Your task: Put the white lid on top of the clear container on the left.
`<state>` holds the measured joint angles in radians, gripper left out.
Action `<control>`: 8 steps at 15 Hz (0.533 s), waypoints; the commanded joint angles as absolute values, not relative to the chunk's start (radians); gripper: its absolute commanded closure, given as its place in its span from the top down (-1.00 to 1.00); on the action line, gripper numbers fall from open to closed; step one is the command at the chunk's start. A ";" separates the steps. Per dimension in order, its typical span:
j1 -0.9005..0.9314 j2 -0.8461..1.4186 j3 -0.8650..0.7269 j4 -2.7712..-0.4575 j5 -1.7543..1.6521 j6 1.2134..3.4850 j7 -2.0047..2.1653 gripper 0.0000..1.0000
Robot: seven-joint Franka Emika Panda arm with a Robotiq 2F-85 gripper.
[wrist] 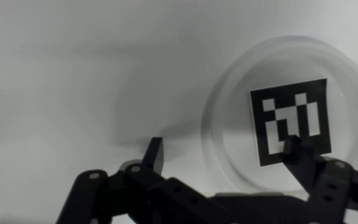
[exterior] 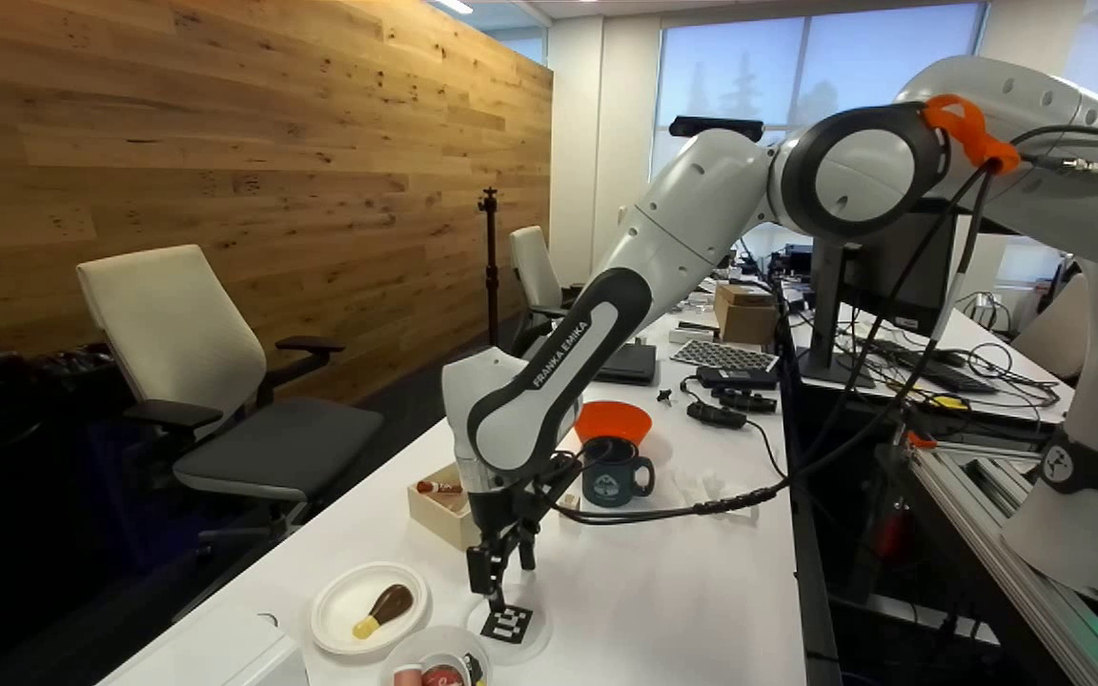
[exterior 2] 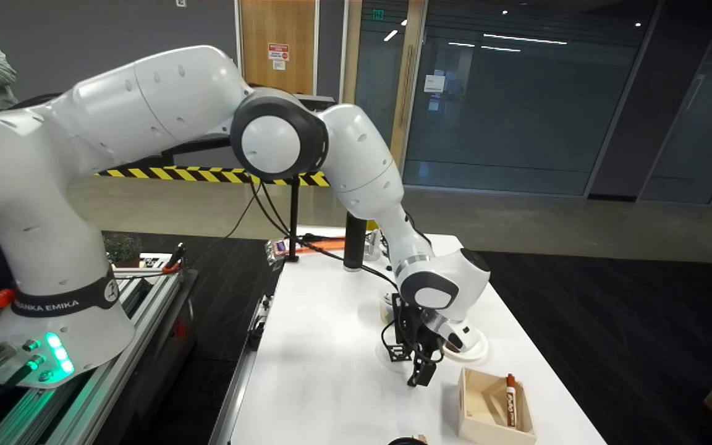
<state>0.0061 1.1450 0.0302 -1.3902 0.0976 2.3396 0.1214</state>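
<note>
Pictured low over a white worktop (exterior: 663,591), with a black two-fingered end effector (wrist: 224,143) spread wide at the tip of a white robot arm (exterior: 682,224). Caught in the wrist view with one fingertip (wrist: 292,147) over the square black-and-white pattern of a round, translucent white lid (wrist: 291,119) and the opposite one outside its rim; impossible to judge for contact. Showing the lid flat on the worktop, just beside a round, clear plastic container (exterior: 435,640) with reddish items (exterior: 442,676) inside, partly cut off by the lower edge of an exterior view. Including, near both, a round white plate (exterior: 349,591) under a brown-and-yellow drumstick-shaped piece (exterior: 392,602). Featuring, farther along the worktop, a tan wooden box (exterior 2: 492,432) with a brown-and-white marker pen (exterior 2: 510,402) inside, a dark blue-green mug (exterior: 611,486) and, behind the mug in an exterior view, a red-orange bowl (exterior: 614,419).
</note>
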 commanded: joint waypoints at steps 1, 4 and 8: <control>0.008 1.155 0.026 -1.376 0.102 2.331 0.119 1.00; 0.007 1.157 0.025 -1.365 0.102 2.315 0.119 1.00; 0.025 1.151 0.022 -1.371 0.105 2.311 0.152 1.00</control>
